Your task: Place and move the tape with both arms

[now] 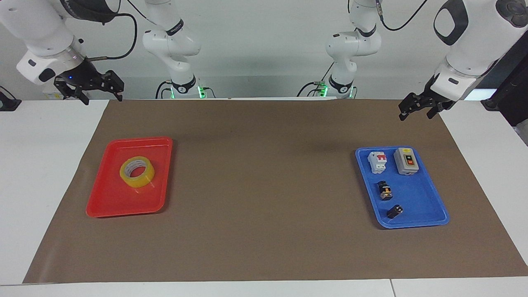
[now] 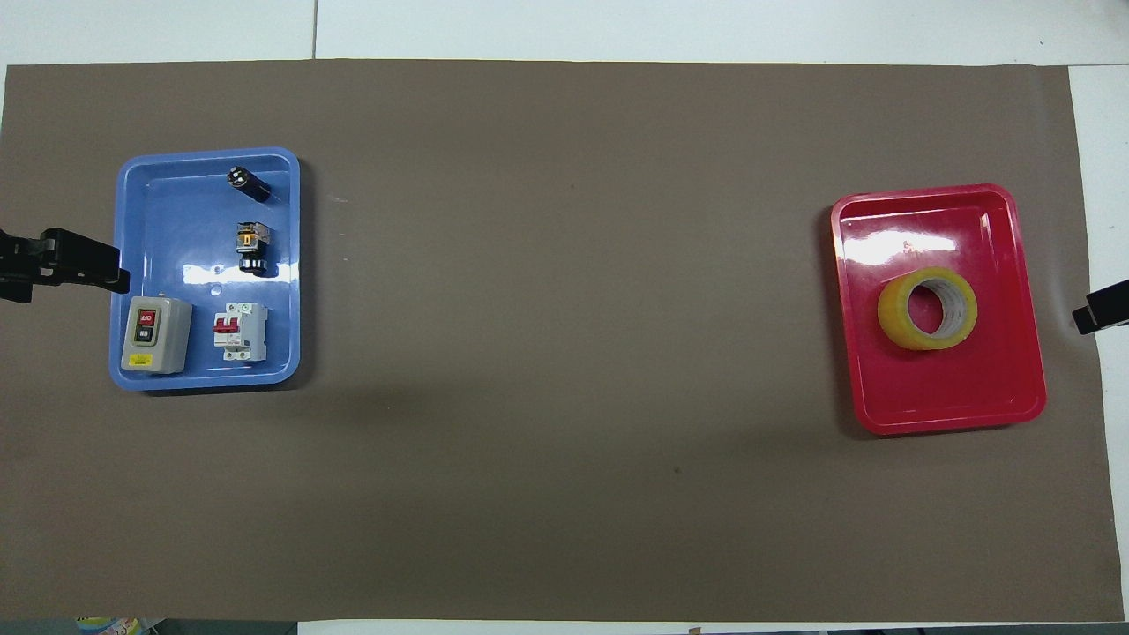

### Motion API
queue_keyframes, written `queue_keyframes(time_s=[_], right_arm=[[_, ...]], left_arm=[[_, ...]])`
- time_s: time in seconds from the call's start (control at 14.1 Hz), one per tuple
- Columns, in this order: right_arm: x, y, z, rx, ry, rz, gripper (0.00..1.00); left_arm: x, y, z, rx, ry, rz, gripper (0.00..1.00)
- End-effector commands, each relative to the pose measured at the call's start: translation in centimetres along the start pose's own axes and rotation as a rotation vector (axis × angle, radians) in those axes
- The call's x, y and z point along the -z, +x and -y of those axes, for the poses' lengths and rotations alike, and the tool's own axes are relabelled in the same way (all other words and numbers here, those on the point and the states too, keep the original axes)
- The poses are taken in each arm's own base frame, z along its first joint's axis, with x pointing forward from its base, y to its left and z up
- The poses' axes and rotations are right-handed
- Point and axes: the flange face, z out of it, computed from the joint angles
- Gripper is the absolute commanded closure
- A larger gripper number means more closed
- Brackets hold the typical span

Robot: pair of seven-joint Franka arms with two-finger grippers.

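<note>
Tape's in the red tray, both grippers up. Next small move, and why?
Probably bring the right gripper down over the tape. The tape lies flat in the red tray at the right arm's end, with nothing touching it. The right gripper hangs open and empty above the mat's corner at that end, so it looks the closer one. The left gripper waits, open, at its own end.
</note>
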Motion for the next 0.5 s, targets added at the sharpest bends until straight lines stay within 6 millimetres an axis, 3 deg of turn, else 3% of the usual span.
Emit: queue_keyframes(time_s=[0.0, 0.43], right_arm=[[0.0, 0.0, 1.1, -0.019, -0.026, -0.015, 0.0], [-0.2, 0.5, 3.2, 0.001, -0.023, -0.016, 0.0]], left_arm=[[0.5, -0.2, 0.2, 0.0, -0.01, -0.008, 0.0], [0.5, -0.2, 0.2, 0.0, -0.01, -0.008, 0.0]])
